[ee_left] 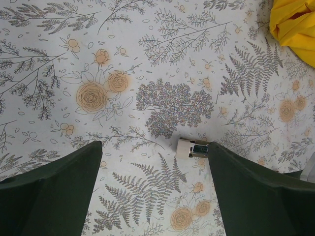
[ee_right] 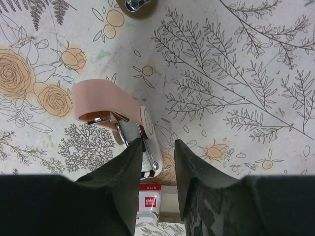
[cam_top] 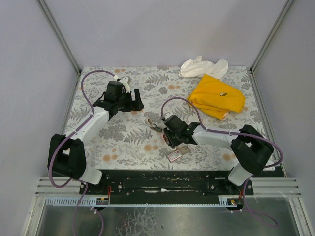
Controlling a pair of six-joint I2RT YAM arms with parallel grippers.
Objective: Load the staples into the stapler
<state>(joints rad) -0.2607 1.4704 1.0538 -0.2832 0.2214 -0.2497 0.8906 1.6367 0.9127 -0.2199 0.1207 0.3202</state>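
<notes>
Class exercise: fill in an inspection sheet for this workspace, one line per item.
Surface: floral tablecloth, lying flat.
Job's things: stapler looks open; staples lie close by, nearer the arm bases.
Clutter: yellow cloth, white cloth, small white object.
Grippers: left gripper open, holding nothing; right gripper open, at the stapler's end.
Cables: a purple cable loops over each arm.
Surroundings: grey walls, metal frame.
</notes>
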